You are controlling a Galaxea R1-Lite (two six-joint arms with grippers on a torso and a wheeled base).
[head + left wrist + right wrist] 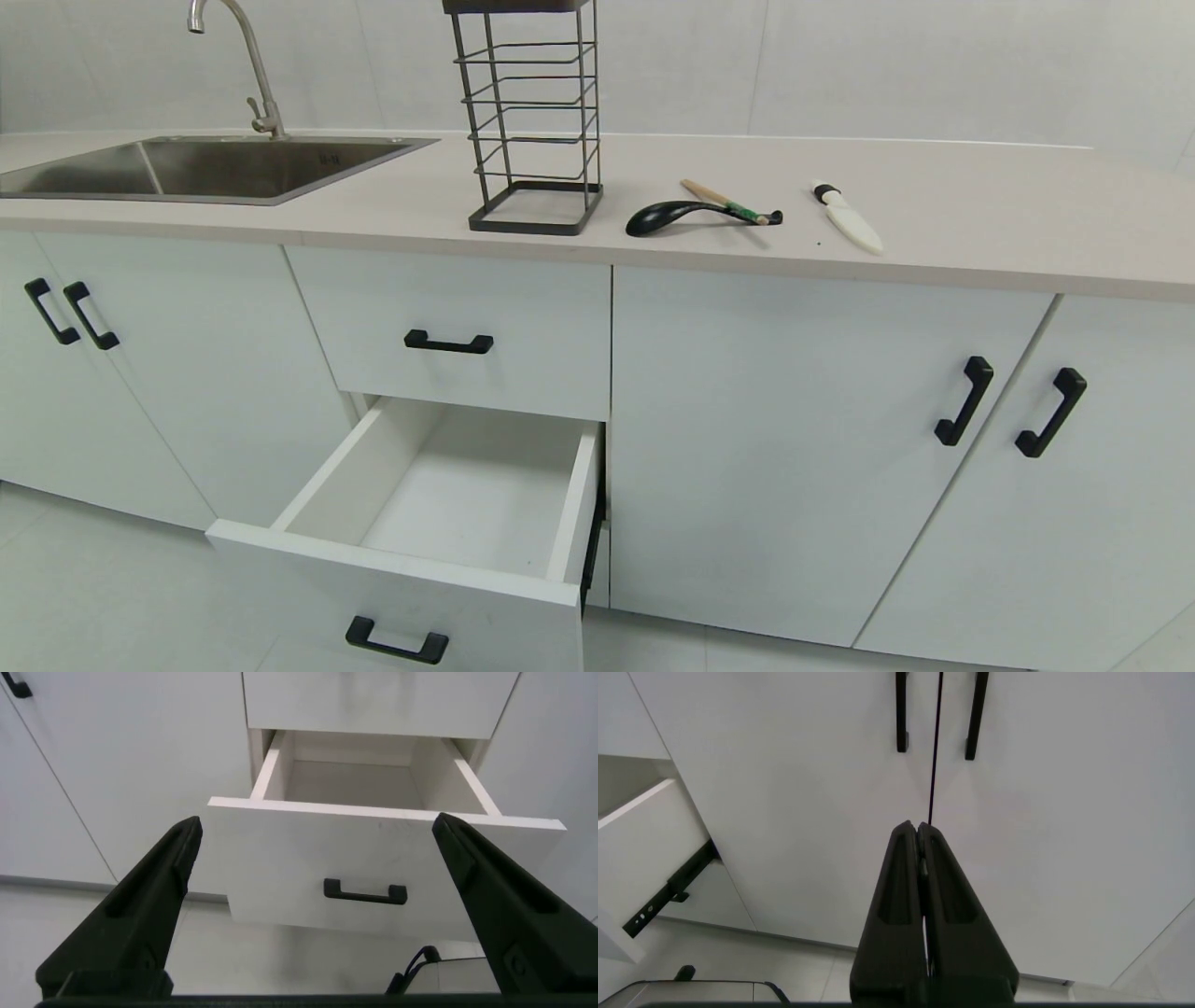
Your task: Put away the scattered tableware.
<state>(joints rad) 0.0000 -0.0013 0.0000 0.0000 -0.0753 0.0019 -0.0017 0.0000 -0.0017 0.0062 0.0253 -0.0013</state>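
Spoon: black spoon (667, 217) on the counter (980, 215), at 3 o'clock of the rack (532, 121). It looks light, stiff and glossy, so likely slippery. Pinch the arched handle where it lifts off.
Chopsticks: chopsticks (724, 200) at the spoon's 1 o'clock, crossing its handle tip. Thin, apt to roll; pinch mid-length.
Knife: white knife (848, 219) at 3 o'clock of the spoon, apart. Stiff; grip near its black collar.
Drawer: drawer (448, 485) open, at 7 o'clock of the spoon.
Left gripper: left gripper (318, 826) spread wide, holding nothing, facing the drawer front.
Right gripper: right gripper (920, 831) pressed closed on nothing, facing the doors (1046, 812).
Count: one spoon, one knife, one rack; chopsticks, one or two, cannot tell.
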